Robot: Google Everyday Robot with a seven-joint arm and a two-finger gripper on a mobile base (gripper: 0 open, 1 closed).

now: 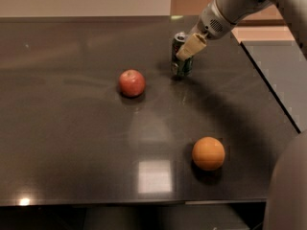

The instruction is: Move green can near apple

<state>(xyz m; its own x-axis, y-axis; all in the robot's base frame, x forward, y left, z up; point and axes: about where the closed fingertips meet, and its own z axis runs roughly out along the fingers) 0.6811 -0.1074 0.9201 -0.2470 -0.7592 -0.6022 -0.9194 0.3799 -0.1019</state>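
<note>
The green can [181, 67] stands upright on the dark table [72, 128] at the back, right of centre. My gripper [188, 49] reaches in from the upper right and is shut on the can's upper part, one pale finger crossing its front. The red apple [132, 83] sits on the table to the left of the can, about a can's width and a half away from it.
An orange [208, 153] lies near the table's front edge, right of centre. The table's right edge [268, 87] runs diagonally behind my arm. My own pale body [290, 190] fills the lower right corner.
</note>
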